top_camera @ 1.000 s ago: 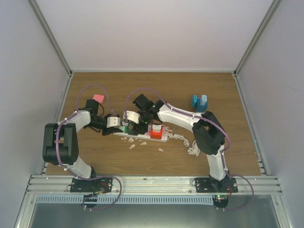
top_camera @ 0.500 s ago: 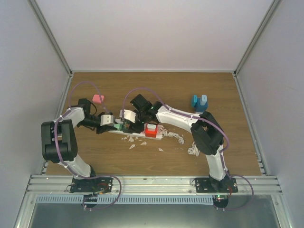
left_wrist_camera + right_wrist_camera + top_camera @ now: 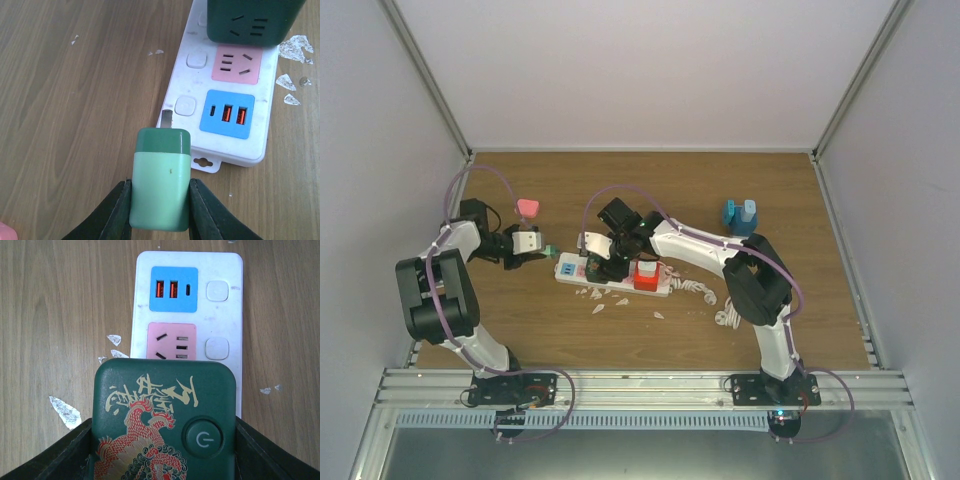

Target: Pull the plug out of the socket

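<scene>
Table lies open beyond the strip and, save scraps, before it; the right gripper on a green adapter, a red adapter and a cable crowd its right, the plug in the left gripper its left end.

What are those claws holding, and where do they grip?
Left gripper: the light green plug, by its sides. Right gripper: the dark green adapter, by its sides.

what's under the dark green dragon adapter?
The white power strip runs beneath the adapter; the pink socket shows just beyond. Whatever socket it covers, and its prongs, are hidden.
</scene>
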`<action>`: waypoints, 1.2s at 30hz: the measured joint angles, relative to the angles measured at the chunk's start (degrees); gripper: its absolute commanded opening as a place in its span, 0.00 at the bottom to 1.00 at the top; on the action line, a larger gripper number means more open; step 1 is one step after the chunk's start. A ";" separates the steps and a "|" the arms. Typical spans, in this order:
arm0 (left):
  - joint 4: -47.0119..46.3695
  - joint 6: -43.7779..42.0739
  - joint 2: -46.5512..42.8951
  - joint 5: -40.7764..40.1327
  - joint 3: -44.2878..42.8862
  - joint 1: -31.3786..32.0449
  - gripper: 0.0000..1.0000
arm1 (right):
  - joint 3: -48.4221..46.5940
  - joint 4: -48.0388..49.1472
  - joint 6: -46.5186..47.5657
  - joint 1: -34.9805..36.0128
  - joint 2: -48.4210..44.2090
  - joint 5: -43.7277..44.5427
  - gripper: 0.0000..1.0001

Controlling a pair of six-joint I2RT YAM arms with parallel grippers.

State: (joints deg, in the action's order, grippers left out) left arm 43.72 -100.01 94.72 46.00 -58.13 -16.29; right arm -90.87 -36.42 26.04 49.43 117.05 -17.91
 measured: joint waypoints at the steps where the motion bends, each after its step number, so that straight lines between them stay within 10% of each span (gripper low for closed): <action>1: -0.11 0.15 0.07 0.00 -0.04 -0.17 0.10 | 0.00 -0.04 0.02 0.00 0.00 0.00 0.12; 15: -15.10 15.15 1.36 -3.52 -0.17 -7.41 0.11 | -1.03 -2.75 0.24 0.00 0.04 -0.15 0.23; 36: -42.93 35.12 12.11 -29.31 -4.74 -7.43 0.14 | -1.29 -3.06 0.24 0.00 0.07 -0.24 0.47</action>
State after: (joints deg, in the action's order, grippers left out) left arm 0.80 -64.88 106.83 16.69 -62.87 -23.73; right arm -92.16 -39.48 26.28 49.43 117.12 -18.15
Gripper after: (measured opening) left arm 0.270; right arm 0.625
